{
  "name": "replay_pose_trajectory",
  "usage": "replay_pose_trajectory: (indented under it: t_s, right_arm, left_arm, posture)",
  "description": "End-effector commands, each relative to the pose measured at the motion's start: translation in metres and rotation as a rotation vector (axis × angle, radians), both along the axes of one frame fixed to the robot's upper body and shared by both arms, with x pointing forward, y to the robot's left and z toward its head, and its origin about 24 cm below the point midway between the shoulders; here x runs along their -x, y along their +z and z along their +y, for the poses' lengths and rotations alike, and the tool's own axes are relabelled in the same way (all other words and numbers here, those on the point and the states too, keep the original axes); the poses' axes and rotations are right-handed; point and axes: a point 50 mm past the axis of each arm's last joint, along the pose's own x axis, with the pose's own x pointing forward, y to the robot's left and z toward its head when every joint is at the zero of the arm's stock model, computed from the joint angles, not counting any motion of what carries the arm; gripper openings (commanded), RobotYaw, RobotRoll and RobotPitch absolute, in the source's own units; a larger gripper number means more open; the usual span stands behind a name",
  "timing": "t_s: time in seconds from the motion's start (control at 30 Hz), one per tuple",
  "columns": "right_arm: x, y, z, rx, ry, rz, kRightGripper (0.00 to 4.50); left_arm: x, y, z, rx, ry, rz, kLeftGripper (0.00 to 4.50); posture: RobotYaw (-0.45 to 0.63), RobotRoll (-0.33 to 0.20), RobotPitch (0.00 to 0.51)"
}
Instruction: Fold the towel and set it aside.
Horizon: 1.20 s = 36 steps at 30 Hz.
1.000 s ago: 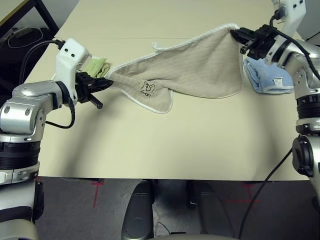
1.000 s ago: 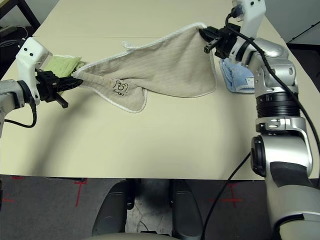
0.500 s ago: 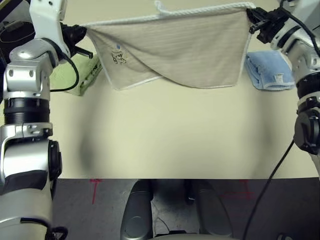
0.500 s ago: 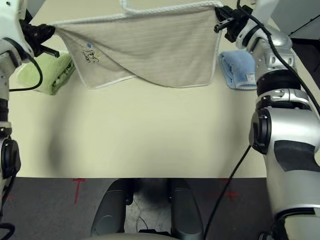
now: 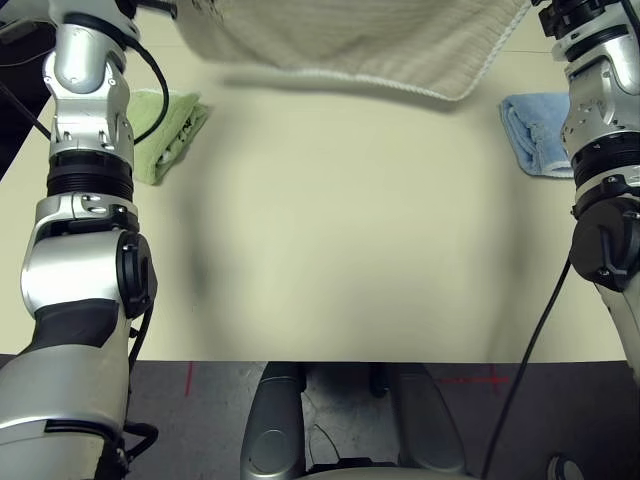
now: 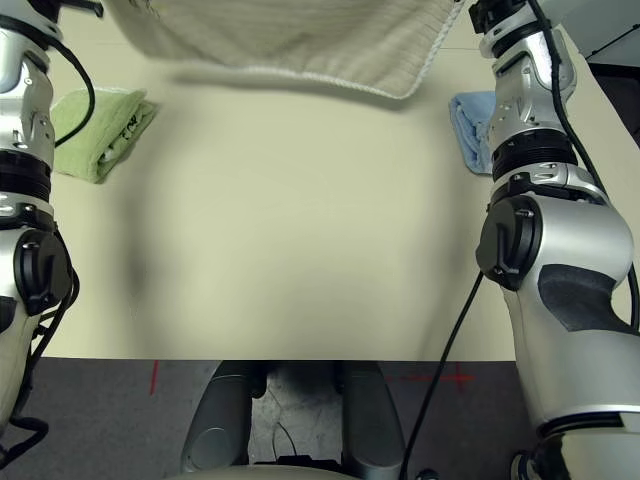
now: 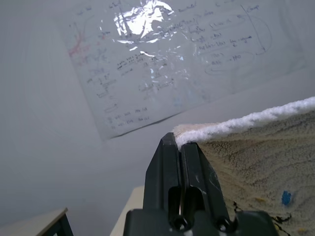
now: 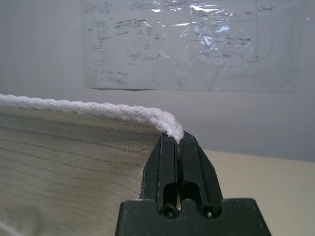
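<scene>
Left wrist view: whiteboard sheet (image 7: 162,69), wall (image 7: 44,123).

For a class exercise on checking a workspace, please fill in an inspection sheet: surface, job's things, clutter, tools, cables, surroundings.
Surface: cream rectangular tabletop, front part bare.
Job's things: beige ribbed cloth towel with white braided edging, raised and spread between both tools, unfolded.
Clutter: folded lime-green cloth towel on the robot's left; folded light-blue cloth towel on its right.
Tools: black two-fingered left tool and right tool, each shut on the towel's edge.
Cables: thin black cable crossing the front table edge.
Surroundings: pale wall with handwritten, glossy white sheet.
</scene>
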Motion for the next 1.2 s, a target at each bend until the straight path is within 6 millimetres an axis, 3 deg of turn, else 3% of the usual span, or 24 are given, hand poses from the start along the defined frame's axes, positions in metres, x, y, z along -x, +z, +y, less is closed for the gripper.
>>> replay_pose_trajectory:
  t_s: [0.03, 0.1, 0.17, 0.27, 0.43, 0.73, 1.0, 1.2]
  right_arm:
    - [0.004, -0.023, -0.020, 0.022, 0.078, 0.095, 0.00]
    - [0.005, -0.038, -0.020, 0.104, 0.163, 0.172, 0.00]
    - [0.008, -0.055, -0.021, 0.186, 0.311, 0.288, 0.00]
    - [0.016, -0.072, -0.024, 0.308, 0.461, 0.424, 0.00]
    - [0.029, -0.083, -0.032, 0.498, 0.606, 0.608, 0.00]
    - [0.047, -0.091, -0.042, 0.764, 0.685, 0.834, 0.00]
    - [0.069, -0.091, -0.047, 0.766, 0.781, 0.979, 0.00]
    - [0.075, -0.114, -0.046, 0.906, 0.804, 1.017, 0.00]
  left_arm:
    - [-0.003, -0.033, 0.023, 0.000, -0.013, 0.219, 0.02]
    - [-0.001, -0.059, 0.025, -0.074, -0.083, 0.411, 0.02]
    - [0.015, -0.089, 0.026, -0.200, -0.179, 0.655, 0.02]
    - [0.042, -0.105, 0.028, -0.256, -0.250, 0.880, 0.02]
    - [0.077, -0.105, 0.036, -0.354, -0.345, 1.178, 0.02]
    - [0.095, -0.095, 0.037, -0.392, -0.452, 1.337, 0.02]
    - [0.112, -0.080, 0.047, -0.406, -0.556, 1.457, 0.02]
    - [0.126, -0.089, 0.058, -0.433, -0.589, 1.597, 0.02]
  posture:
    - [0.01, 0.000, 0.316]
    - [0.01, 0.000, 0.320]
    - [0.01, 0.000, 0.324]
    - [0.02, 0.000, 0.326]
    - [0.03, 0.000, 0.320]
    - [0.02, 0.000, 0.311]
    - [0.03, 0.000, 0.306]
    - [0.03, 0.000, 0.307]
